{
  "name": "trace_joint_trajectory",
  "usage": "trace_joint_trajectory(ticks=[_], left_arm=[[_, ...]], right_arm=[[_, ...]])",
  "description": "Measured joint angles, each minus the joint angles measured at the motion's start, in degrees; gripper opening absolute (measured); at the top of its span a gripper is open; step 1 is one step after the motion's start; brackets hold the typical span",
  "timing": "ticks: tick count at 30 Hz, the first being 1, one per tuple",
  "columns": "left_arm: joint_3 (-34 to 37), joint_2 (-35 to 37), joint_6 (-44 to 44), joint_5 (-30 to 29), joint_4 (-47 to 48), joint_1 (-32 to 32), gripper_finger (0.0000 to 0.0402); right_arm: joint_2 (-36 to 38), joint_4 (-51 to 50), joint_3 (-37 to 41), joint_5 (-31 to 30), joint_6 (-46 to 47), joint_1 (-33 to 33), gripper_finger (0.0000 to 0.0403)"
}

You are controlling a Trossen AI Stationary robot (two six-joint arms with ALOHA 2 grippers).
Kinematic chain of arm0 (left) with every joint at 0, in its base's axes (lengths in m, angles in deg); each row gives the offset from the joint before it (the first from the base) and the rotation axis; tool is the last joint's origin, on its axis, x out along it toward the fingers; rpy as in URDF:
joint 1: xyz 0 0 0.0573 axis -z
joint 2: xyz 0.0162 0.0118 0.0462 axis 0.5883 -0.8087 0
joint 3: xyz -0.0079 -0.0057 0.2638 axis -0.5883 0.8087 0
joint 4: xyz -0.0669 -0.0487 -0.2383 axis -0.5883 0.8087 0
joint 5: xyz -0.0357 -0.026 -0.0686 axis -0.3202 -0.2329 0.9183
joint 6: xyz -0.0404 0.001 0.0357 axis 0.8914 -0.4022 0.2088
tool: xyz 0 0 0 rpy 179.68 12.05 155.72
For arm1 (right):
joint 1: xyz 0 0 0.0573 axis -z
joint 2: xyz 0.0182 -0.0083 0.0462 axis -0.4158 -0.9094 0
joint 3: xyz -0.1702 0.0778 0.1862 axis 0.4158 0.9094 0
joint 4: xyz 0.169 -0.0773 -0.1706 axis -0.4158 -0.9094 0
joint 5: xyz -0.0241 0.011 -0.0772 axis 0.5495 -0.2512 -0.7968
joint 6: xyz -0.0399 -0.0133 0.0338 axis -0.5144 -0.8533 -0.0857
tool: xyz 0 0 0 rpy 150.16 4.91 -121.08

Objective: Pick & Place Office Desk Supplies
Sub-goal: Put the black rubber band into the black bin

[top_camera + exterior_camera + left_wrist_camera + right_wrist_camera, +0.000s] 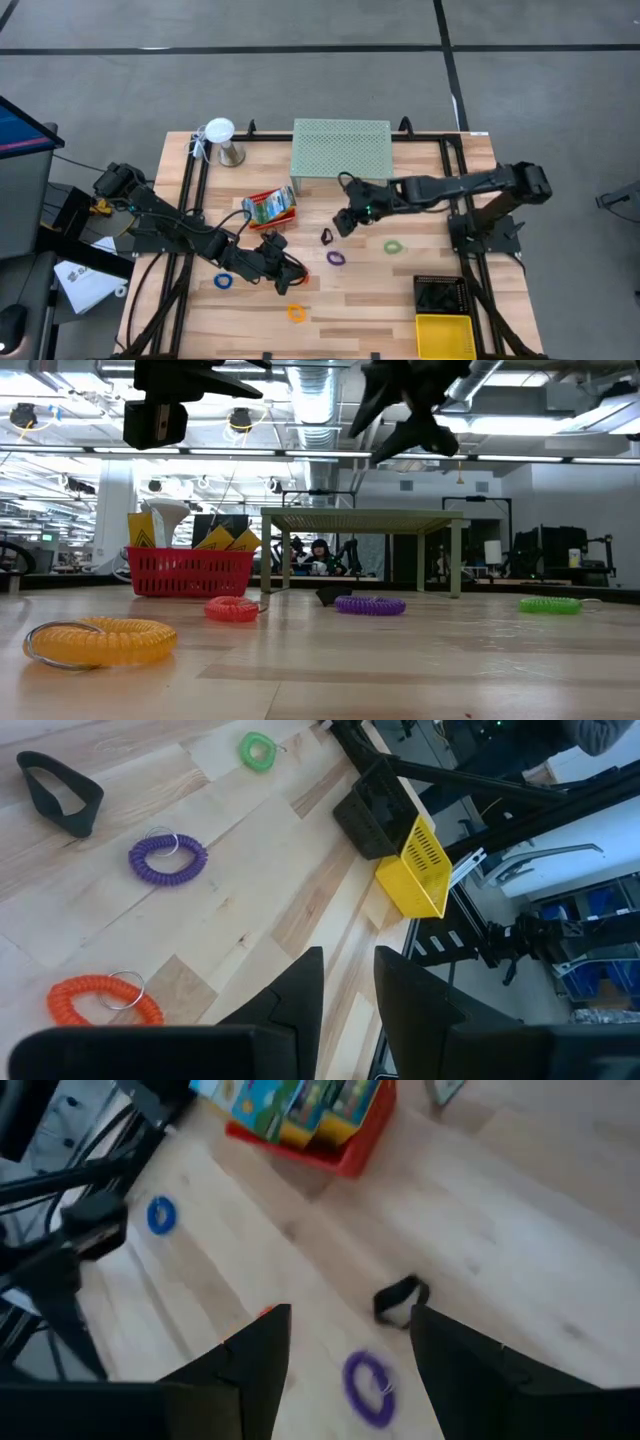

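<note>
While the right gripper [343,222] hangs above the counter [400,290] with jaws spread and empty, a black band [400,1298] and a purple loop [370,1388] lie just beneath, close together. Both could be caught in one closing, or the band nudged away, if the descent is off-centre. The left gripper [283,280] is held above the orange loop [100,1002], jaws slightly parted, nothing pinched. Crayon boxes [270,207] sit in the red tray [268,220].

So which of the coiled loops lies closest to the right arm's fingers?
The purple loop. It lies just below the right gripper on the table, beside the black band; the green loop, orange loop and blue loop all lie farther off.
</note>
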Motion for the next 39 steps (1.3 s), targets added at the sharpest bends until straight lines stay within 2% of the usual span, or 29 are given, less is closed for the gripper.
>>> trace_joint_trajectory(ticks=[6,16,19,30,39], left_arm=[[0.0,0.0,0.0,0.0,0.1,0.0,0.0088],[0.0,0.0,1.3,-0.3,0.6,0.0,0.0088],[0.0,0.0,1.8,-0.5,0.4,0.0,0.0088],[0.0,0.0,1.7,-0.5,0.0,0.0,0.0088],[0.0,0.0,1.6,-0.5,0.1,0.0,0.0088]], right_arm=[[-4.0,1.7,0.0,0.4,-1.6,1.5,0.0190],[-19.6,7.5,0.1,-0.1,-2.4,1.3,0.0189],[-22.3,7.8,0.2,-0.3,-2.3,1.1,0.0184],[-23.5,8.9,0.0,-2.6,-2.0,0.3,0.0161],[-24.4,9.1,0.0,-2.2,-2.2,0.1,0.0132]])
